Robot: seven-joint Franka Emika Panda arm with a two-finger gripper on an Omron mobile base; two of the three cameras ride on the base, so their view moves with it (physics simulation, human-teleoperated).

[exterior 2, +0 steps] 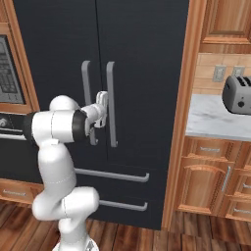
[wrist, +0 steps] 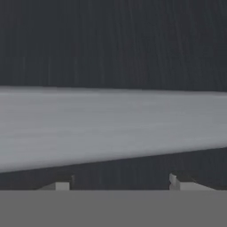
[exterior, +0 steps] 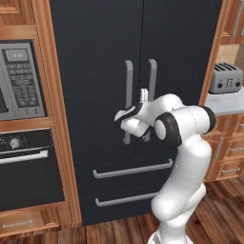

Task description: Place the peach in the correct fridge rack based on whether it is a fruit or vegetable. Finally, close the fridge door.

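The black fridge (exterior: 95,57) stands with both doors shut, so the peach and the fridge rack are hidden. My gripper (exterior: 143,95) is raised at the two vertical grey door handles, between the left handle (exterior: 128,90) and the right handle (exterior: 152,81). From the right base view the gripper (exterior 2: 102,102) is close beside the right handle (exterior 2: 111,103). In the hand view a grey handle bar (wrist: 111,124) crosses just beyond the gripper (wrist: 117,184). Its two fingertips (wrist: 62,181) stand wide apart and open, holding nothing.
Two fridge drawers with long handles (exterior: 132,169) lie below the doors. A microwave (exterior: 21,81) and an oven (exterior: 26,162) sit in the wooden cabinet to the left. A toaster (exterior 2: 238,94) stands on the counter (exterior 2: 215,120) to the right, above wooden drawers.
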